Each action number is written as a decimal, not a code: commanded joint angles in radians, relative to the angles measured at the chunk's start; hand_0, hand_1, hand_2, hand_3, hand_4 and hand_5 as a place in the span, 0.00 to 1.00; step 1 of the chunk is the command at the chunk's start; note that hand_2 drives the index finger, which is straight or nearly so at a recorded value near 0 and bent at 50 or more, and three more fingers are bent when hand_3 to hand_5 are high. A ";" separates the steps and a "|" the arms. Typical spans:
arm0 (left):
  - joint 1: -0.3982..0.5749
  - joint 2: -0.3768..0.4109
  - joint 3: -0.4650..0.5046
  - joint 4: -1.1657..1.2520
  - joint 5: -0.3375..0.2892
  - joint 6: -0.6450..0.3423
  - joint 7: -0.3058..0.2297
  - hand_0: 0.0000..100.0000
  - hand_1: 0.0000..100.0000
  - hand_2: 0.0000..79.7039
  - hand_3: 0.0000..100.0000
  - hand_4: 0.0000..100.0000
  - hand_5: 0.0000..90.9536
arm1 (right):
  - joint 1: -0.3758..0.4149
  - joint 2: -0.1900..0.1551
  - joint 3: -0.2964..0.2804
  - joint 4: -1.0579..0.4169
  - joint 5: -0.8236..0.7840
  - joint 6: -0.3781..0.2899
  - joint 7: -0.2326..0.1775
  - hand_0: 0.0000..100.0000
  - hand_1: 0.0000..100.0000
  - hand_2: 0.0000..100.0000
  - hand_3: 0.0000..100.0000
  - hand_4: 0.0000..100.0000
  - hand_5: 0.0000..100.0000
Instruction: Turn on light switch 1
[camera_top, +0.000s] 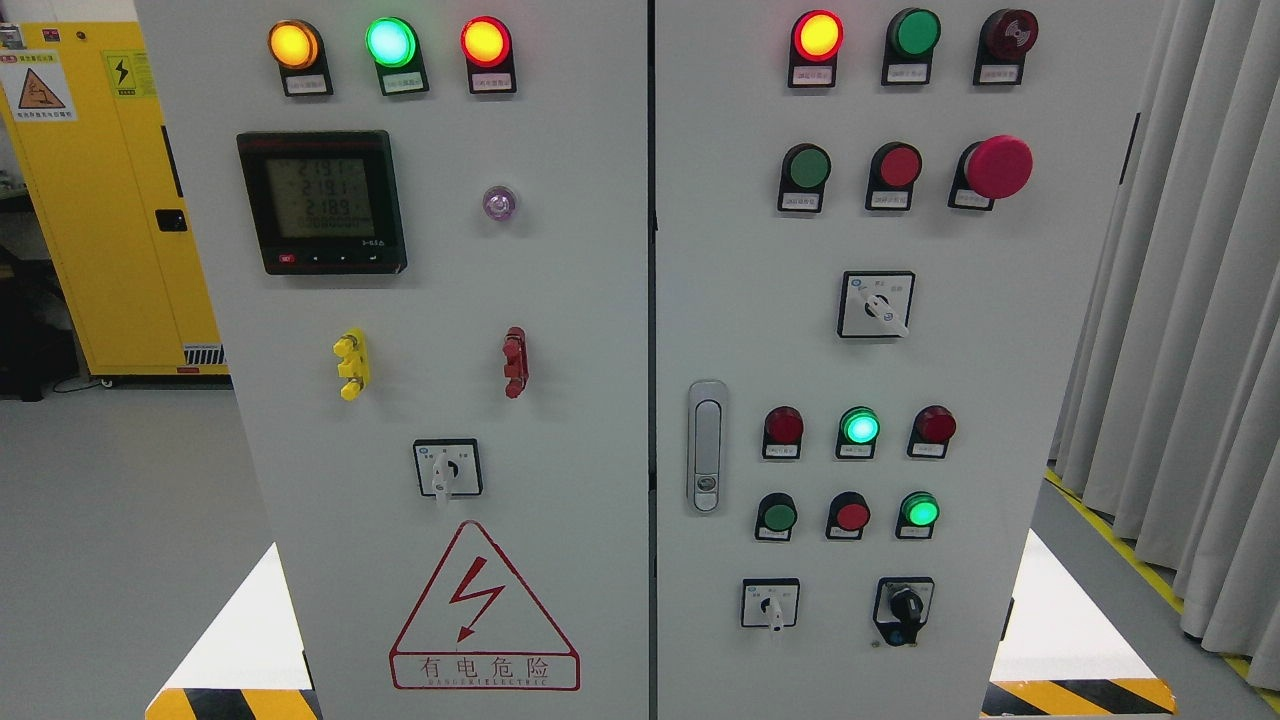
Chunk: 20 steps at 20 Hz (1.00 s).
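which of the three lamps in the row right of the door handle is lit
The middle lamp, glowing bright green. The lamps on its left and right are dark red and unlit.

meter (322, 201) left door, handle (706, 445) right door

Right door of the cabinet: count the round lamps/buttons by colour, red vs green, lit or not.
Red lamps/buttons: 7
Green lamps/buttons: 5
Total: 12
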 joint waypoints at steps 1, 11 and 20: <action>-0.075 -0.062 -0.067 -0.077 -0.042 0.034 0.068 0.36 0.38 0.43 0.57 0.68 0.66 | 0.000 0.000 0.000 0.000 -0.029 0.000 -0.001 0.00 0.50 0.04 0.00 0.00 0.00; -0.203 -0.091 -0.090 -0.074 0.019 0.222 0.195 0.15 0.50 0.77 0.78 0.81 0.83 | 0.000 0.000 0.000 0.000 -0.029 0.000 -0.001 0.00 0.50 0.04 0.00 0.00 0.00; -0.286 -0.100 -0.121 -0.059 0.019 0.308 0.238 0.01 0.59 0.82 0.74 0.74 0.72 | 0.000 0.000 0.000 0.000 -0.029 0.000 -0.001 0.00 0.50 0.04 0.00 0.00 0.00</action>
